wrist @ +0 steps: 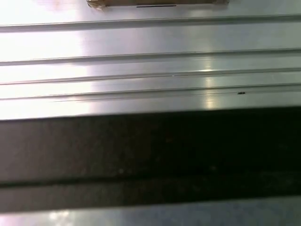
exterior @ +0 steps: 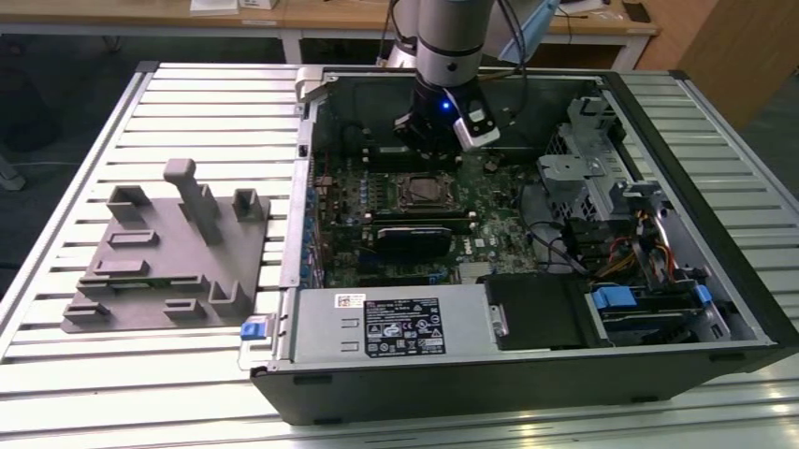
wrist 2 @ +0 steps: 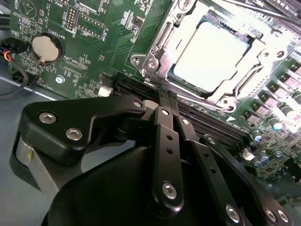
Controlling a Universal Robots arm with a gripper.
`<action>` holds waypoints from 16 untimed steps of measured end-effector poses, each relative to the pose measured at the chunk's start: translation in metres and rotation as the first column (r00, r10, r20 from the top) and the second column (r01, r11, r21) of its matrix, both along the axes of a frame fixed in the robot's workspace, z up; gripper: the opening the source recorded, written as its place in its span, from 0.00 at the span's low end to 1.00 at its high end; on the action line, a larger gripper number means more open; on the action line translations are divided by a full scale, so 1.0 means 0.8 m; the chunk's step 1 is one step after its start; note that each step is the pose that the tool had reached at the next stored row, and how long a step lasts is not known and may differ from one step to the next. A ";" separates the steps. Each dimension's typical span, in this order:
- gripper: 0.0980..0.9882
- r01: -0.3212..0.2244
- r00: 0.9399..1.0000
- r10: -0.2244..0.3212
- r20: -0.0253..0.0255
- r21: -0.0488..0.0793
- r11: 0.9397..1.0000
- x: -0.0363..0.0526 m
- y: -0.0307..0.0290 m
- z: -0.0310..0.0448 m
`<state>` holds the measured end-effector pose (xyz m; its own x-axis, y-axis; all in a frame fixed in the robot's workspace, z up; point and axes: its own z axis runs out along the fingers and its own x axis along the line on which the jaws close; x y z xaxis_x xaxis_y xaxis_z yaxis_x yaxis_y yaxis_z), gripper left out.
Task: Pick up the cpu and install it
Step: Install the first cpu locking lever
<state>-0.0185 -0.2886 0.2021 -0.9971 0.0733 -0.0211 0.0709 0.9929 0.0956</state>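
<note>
Open computer case [exterior: 525,374] on slatted metal table [exterior: 75,355]; gripper [exterior: 431,150] shut and empty.

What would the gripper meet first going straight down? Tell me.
Probably the motherboard just behind the socket, where the cpu already sits; the gripper hangs above it, though depth is unclear.

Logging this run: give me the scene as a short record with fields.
setting: open computer case lying on a slatted metal table
cpu: silvery top, seated in the metal-framed socket on the motherboard
gripper: above the motherboard, just beyond the socket in the exterior view; fingers shut on nothing
coin cell battery: on the board, apart from the socket
grey fixture: on the table to the exterior view's left of the case
power supply: along the case's near edge
</note>
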 end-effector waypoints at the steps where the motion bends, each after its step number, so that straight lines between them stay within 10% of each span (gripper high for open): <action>1: 0.01 0.000 1.000 0.000 0.000 -0.004 1.000 0.000 0.0000 -0.0001; 8: 0.01 0.000 1.000 0.000 -0.001 -0.037 0.999 0.000 0.0000 -0.0046; 16: 0.01 0.000 1.000 0.000 0.000 -0.040 0.999 0.001 0.0016 -0.0080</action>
<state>-0.0176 -0.2874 0.1957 -0.9971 0.0726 -0.0238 0.0712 0.9959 0.0554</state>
